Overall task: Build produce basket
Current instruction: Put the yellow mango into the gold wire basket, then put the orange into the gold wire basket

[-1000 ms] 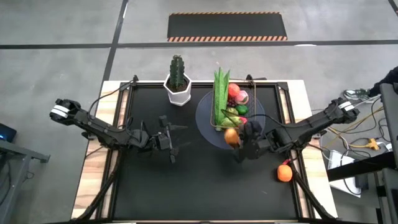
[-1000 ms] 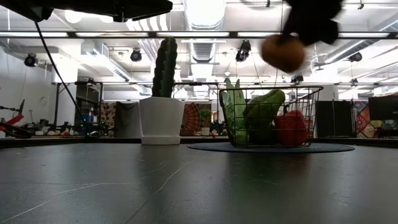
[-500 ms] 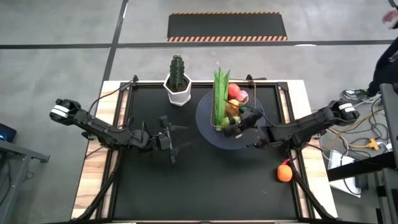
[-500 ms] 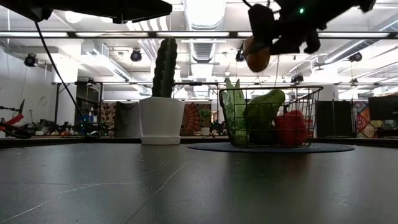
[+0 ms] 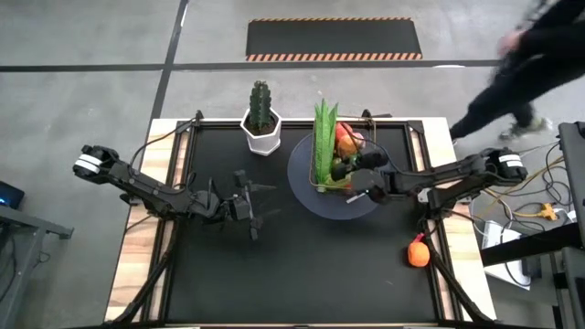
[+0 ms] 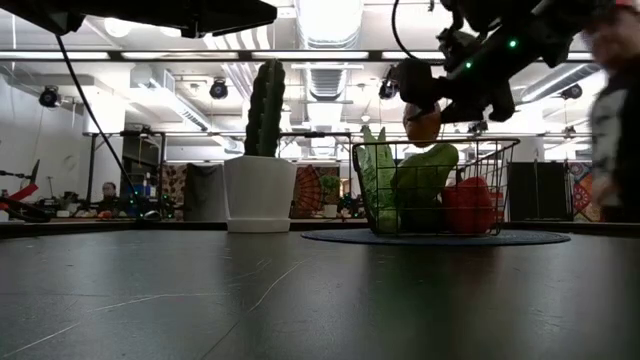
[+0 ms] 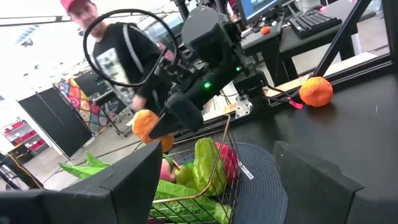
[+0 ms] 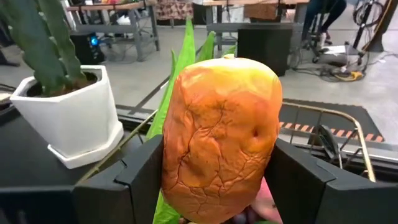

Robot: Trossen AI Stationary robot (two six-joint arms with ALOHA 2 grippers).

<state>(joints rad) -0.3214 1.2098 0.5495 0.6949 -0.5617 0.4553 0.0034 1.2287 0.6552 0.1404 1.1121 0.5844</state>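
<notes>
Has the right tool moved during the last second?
Yes. The right tool, shut on an orange fruit, went from the grey plate's near edge to above the basket.

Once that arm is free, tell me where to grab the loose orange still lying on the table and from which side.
Take the loose orange across its round middle, coming straight down from above. It lies alone on the table's right front part, clear of the basket, so either finger line should fit. The small stub on top suggests closing below it. The right gripper is nearest but holds an orange fruit over the basket.
</notes>
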